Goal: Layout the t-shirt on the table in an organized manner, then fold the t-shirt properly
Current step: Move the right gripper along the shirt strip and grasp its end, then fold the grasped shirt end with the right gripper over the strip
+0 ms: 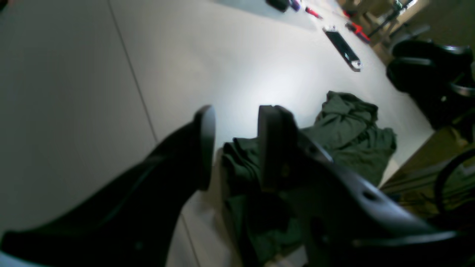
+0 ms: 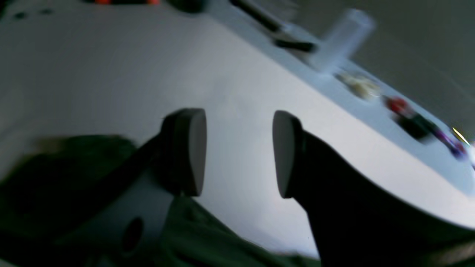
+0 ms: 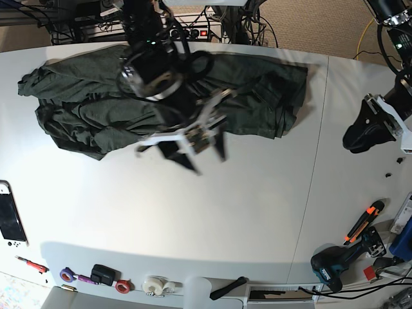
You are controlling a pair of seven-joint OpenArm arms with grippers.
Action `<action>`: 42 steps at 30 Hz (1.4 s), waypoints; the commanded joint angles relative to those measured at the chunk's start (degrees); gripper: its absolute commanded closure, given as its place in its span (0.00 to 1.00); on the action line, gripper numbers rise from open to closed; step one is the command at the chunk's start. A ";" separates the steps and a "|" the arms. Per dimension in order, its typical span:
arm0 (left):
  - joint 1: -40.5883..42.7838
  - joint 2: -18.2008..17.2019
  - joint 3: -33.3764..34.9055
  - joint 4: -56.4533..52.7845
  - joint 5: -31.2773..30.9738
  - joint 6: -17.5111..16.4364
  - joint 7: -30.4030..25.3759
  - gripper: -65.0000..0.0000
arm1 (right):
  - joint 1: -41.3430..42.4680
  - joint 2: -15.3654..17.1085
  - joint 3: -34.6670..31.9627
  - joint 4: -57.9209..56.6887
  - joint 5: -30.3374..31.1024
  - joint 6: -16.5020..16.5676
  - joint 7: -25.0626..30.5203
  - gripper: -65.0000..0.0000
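Our t-shirt [image 3: 161, 103] sprawls rumpled across the upper left of the desk [image 3: 257, 212]: soft, light, limp, best pinched at hem or shoulder corners. Both right gripper [image 3: 196, 145] and left gripper [image 1: 235, 148] jaws gape, empty.

The large white smooth table [image 3: 193, 219] has a thin seam. On it lies the wrinkled dark green t-shirt [image 3: 84, 103]. A white handheld console [image 3: 9, 222] lies at its edge.

From my end I can see a handheld game console [image 3: 11, 221], tape rolls [image 3: 154, 285], a cordless drill [image 3: 336, 264] and an orange-handled tool [image 3: 363, 222] lying around the edges.
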 commanded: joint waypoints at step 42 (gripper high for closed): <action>-0.26 -1.20 -6.40 0.92 3.78 -0.30 -0.85 0.55 | 14.82 14.51 38.16 -42.88 10.54 8.28 2.27 0.46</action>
